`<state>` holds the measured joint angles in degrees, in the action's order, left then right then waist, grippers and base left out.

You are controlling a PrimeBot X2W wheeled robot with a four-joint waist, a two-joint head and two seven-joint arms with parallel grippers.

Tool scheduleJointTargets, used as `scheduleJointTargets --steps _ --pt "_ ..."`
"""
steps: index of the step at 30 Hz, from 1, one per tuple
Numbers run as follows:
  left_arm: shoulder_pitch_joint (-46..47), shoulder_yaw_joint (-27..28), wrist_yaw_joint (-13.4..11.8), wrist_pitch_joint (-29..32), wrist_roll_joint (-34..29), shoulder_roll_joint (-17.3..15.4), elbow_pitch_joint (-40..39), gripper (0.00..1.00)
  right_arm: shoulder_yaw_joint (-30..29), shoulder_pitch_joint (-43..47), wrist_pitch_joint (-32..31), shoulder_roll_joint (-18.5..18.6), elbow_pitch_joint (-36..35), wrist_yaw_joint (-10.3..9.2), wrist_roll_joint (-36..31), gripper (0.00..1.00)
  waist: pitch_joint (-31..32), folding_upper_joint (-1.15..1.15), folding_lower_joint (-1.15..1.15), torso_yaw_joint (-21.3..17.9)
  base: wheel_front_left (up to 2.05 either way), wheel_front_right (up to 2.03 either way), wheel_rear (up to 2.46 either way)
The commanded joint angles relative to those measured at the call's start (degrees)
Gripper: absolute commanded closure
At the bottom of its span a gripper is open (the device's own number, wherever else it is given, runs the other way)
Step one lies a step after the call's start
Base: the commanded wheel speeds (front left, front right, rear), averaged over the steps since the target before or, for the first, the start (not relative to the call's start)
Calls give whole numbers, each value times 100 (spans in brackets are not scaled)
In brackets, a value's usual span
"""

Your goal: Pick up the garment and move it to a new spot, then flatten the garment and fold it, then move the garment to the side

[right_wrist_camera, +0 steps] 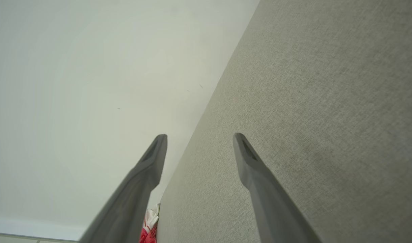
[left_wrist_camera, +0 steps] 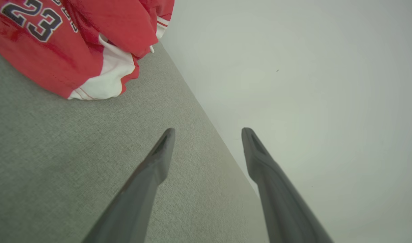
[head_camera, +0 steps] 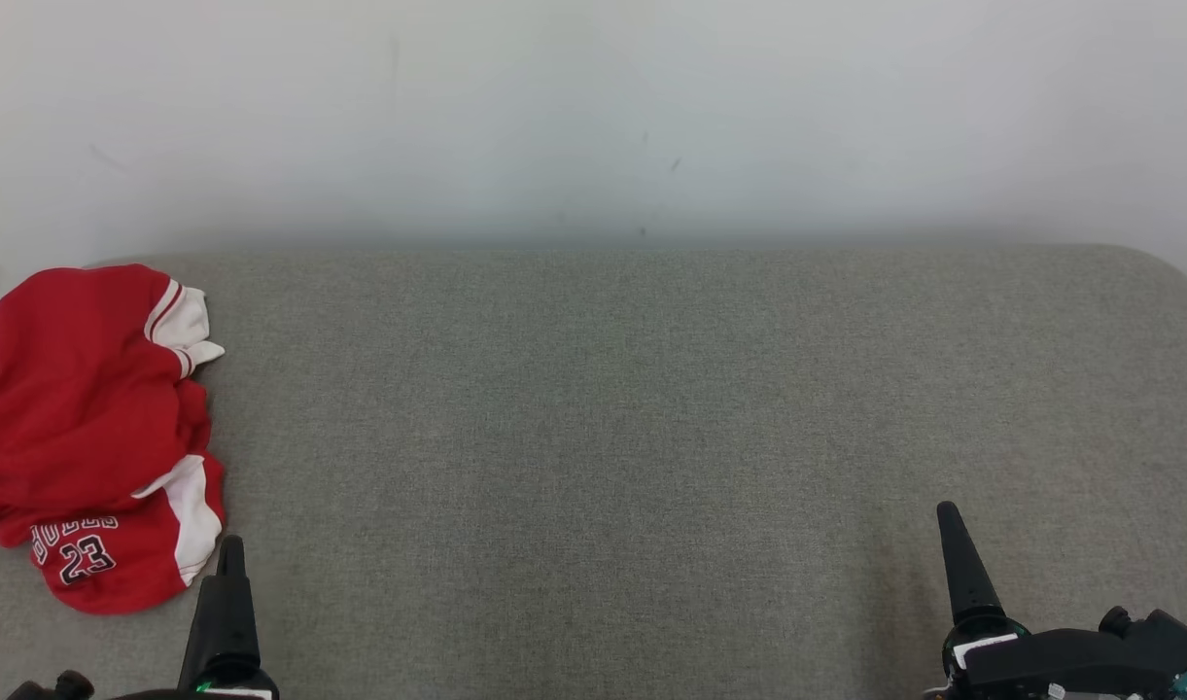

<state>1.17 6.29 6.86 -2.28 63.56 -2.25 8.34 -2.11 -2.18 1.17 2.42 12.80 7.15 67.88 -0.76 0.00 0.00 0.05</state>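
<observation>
The crumpled red garment (head_camera: pixel 87 428) lies on the grey table (head_camera: pixel 593 437), just ahead-left of the left end effector (left_wrist_camera: pixel 208 131). Its long axis seemingly runs away from it. The right end effector (right_wrist_camera: pixel 199 135) is well apart. Both are released and empty.

One red garment (head_camera: pixel 87 428), at the left end of one grey surface (head_camera: pixel 651 437); two grippers at its near edge: left gripper (left_wrist_camera: pixel 209 131), right gripper (right_wrist_camera: pixel 199 135).

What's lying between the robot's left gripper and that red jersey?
Just bare grey fabric surface: the left wrist view shows an uncovered strip between the open left gripper and the red jersey.
</observation>
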Motion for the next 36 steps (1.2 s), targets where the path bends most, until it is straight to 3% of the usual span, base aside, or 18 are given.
scheduleJointTargets --steps 1,10,13,15,26,36 --pt "33 -14 -39 -54 -246 -30 -152 0 26 -17 58 30 -126 27 -227 0 -2 0 0 1 0 0 0" --pt "-111 -309 -407 -288 -1764 -39 -446 0 132 58 308 35 -326 31 -1576 0 -20 0 0 -6 0 0 0" --pt "-150 -362 -441 -375 -2242 -43 -524 0 161 97 405 37 -372 32 -2008 0 -27 0 0 -6 0 0 0" --pt "-206 -324 -299 -490 -2697 -49 -639 0 175 156 528 40 -420 34 -2509 0 -33 0 0 -8 0 0 0" --pt "-324 -308 -156 -674 -3562 -58 -767 0 252 248 727 44 -468 38 -3442 0 -44 0 0 -1 0 0 0" --pt "-394 -224 -145 -801 -3977 -63 -850 0 243 318 867 47 -509 41 -3983 0 -75 0 0 -2 0 0 0"
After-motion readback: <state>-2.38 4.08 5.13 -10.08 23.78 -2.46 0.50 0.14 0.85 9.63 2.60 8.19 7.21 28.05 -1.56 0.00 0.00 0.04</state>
